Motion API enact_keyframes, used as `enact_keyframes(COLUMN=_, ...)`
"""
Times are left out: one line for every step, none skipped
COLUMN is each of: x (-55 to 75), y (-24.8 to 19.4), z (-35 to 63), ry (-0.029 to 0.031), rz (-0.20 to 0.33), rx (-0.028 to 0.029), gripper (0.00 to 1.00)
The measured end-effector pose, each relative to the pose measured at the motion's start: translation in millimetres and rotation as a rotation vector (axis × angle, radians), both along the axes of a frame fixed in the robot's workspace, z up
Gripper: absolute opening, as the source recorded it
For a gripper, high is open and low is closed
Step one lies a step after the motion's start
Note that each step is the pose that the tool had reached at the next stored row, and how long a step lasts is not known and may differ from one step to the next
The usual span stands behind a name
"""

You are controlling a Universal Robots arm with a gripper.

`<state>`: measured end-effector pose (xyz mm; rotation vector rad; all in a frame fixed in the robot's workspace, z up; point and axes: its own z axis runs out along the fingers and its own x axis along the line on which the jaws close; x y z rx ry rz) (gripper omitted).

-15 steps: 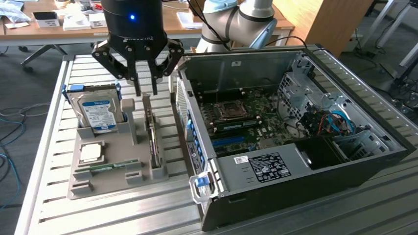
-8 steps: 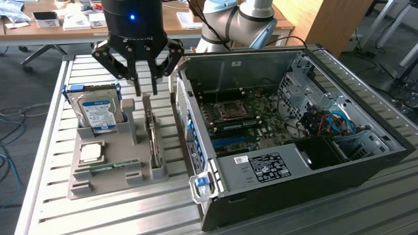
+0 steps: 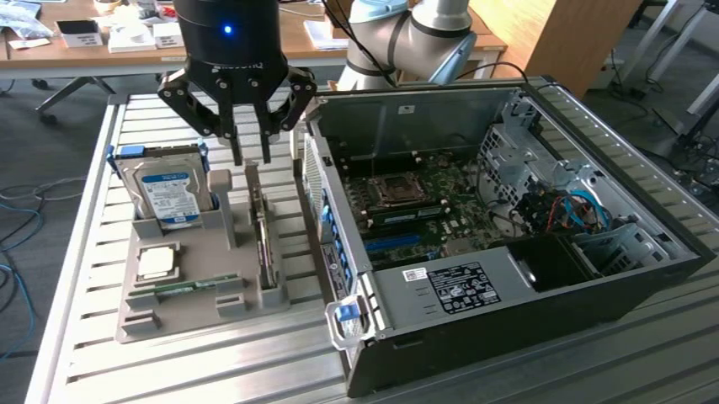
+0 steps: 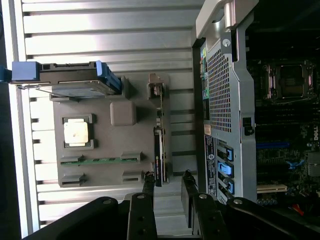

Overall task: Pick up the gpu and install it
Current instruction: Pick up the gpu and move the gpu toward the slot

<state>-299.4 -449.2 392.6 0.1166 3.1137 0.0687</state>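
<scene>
Claw (image 3: 252,158) is spread, empty, above the gpu (image 3: 265,244), a thin dark circuit card stood edgewise in a grey moulded tray (image 3: 180,318) | risk: narrow edge may be missed, or tray post (image 3: 221,183) struck, through misalignment | counted: one gpu, one blue-labelled silver hard drive (image 3: 168,194), one green memory stick (image 3: 197,284)

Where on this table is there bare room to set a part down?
Bare table slats between the gray tray and the near edge in the exterior view. Crowded: the strip between the gpu and the computer case.
</scene>
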Motion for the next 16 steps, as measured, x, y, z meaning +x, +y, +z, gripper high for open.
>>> enact_keyframes(x=0.0, y=0.0, z=-0.1, ry=0.0001, rz=0.000, rx=-0.0001, gripper=0.36)
enact_keyframes(x=0.0, y=0.0, z=-0.6, ry=-0.0001, rz=0.000, rx=0.0000, gripper=0.36)
enact_keyframes(x=0.0, y=0.0, z=-1.6, ry=-0.0001, rz=0.000, rx=0.0001, gripper=0.36)
enact_keyframes(x=0.0, y=0.0, z=-2.9, ry=-0.0001, rz=0.000, rx=0.0000, gripper=0.36)
enact_keyframes(x=0.0, y=0.0, z=-4.2, ry=0.0001, rz=0.000, rx=-0.0003, gripper=0.36)
enact_keyframes(x=0.0, y=0.0, z=-5.6, ry=0.0000, rz=0.000, rx=-0.0002, gripper=0.36)
enact_keyframes(x=0.0, y=0.0, z=-7.3, ry=0.0000, rz=0.000, rx=-0.0003, gripper=0.36)
enact_keyframes(x=0.0, y=0.0, z=-8.9, ry=0.0000, rz=0.000, rx=-0.0003, gripper=0.36)
enact_keyframes(x=0.0, y=0.0, z=-10.4, ry=0.0000, rz=0.000, rx=-0.0002, gripper=0.36)
enact_keyframes(x=0.0, y=0.0, z=-11.9, ry=0.0000, rz=0.000, rx=-0.0002, gripper=0.36)
enact_keyframes(x=0.0, y=0.0, z=-13.2, ry=-0.0001, rz=0.000, rx=-0.0002, gripper=0.36)
enact_keyframes(x=0.0, y=0.0, z=-14.1, ry=0.0001, rz=0.000, rx=-0.0004, gripper=0.36)
enact_keyframes(x=0.1, y=0.0, z=-14.4, ry=0.0001, rz=0.000, rx=-0.0004, gripper=0.36)
enact_keyframes(x=0.0, y=0.0, z=-14.4, ry=0.0002, rz=0.000, rx=-0.0005, gripper=0.36)
enact_keyframes(x=0.0, y=0.0, z=-14.4, ry=0.0002, rz=0.000, rx=-0.0005, gripper=0.36)
enact_keyframes(x=0.0, y=0.0, z=-14.5, ry=0.0001, rz=0.000, rx=-0.0004, gripper=0.36)
